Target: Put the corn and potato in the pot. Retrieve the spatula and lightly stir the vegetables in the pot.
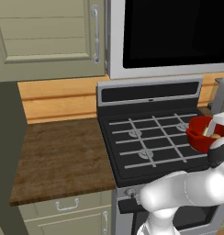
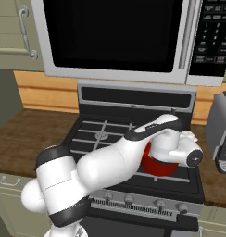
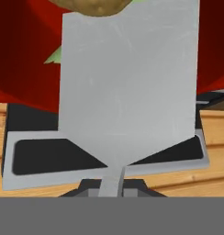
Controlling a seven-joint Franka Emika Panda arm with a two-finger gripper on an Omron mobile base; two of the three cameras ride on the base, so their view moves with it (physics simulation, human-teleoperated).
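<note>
The red pot (image 1: pixel 198 137) stands on the stove's right front burner. In the right base view my white hand covers most of the pot (image 2: pixel 156 167). In the hand view my gripper (image 3: pixel 113 187) is shut on the spatula, whose flat pale grey blade (image 3: pixel 127 87) reaches down into the red pot (image 3: pixel 22 55). The golden-brown potato (image 3: pixel 93 5) lies just past the blade's far edge. A green bit of the corn (image 3: pixel 55 58) peeks out beside the blade. Something yellow-green shows inside the pot in the left base view, too small to tell apart.
The black stove (image 1: pixel 150 137) has a grey back panel (image 3: pixel 40 160). A microwave (image 1: pixel 173 32) hangs above it. A wooden counter (image 1: pixel 63 156) lies to the left and a grey appliance (image 2: pixel 223 134) stands on the right.
</note>
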